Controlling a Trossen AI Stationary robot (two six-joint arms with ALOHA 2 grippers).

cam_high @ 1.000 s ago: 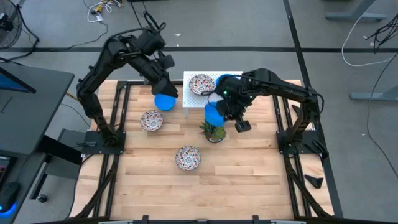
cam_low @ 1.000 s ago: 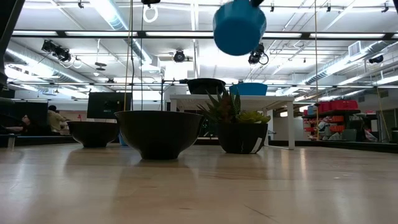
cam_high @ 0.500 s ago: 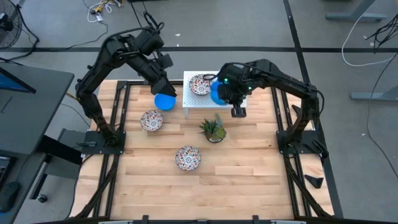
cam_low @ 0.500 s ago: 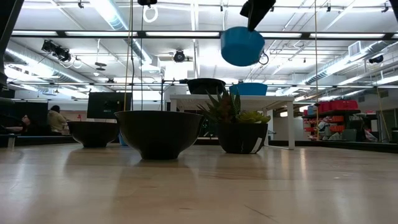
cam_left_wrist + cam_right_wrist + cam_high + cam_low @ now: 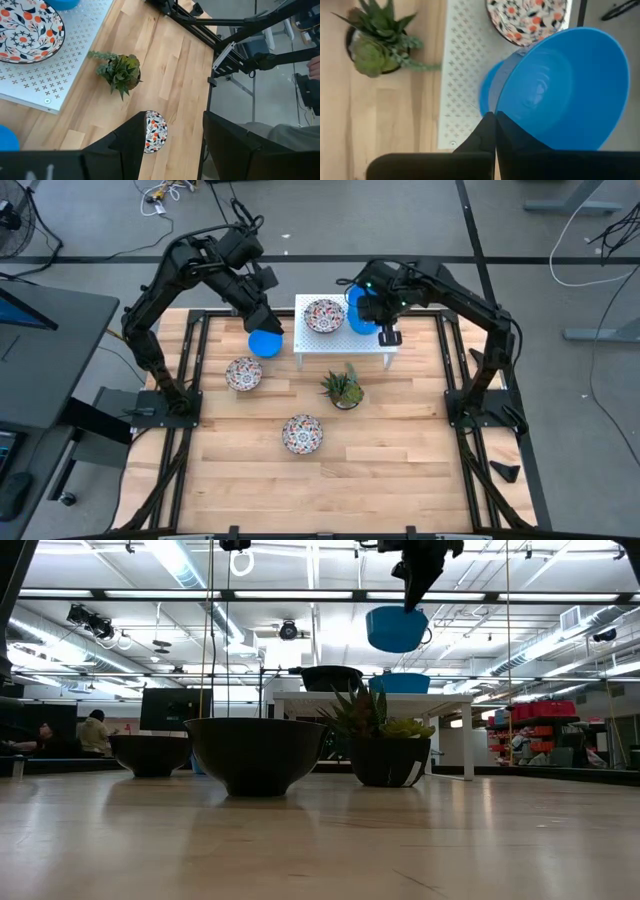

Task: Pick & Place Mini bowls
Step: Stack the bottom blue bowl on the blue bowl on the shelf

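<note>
Two dark jointed arms; black cables; green indicator light on right.

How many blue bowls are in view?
3. A held bowl hangs from the right gripper above the stand; a second bowl sits on the stand under it; a third bowl rests on the table left of the stand.

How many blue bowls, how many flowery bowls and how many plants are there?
Blue bowls: 3
Flowery red-and-white bowls: 3
Potted plant: 1
Total: 7
</note>
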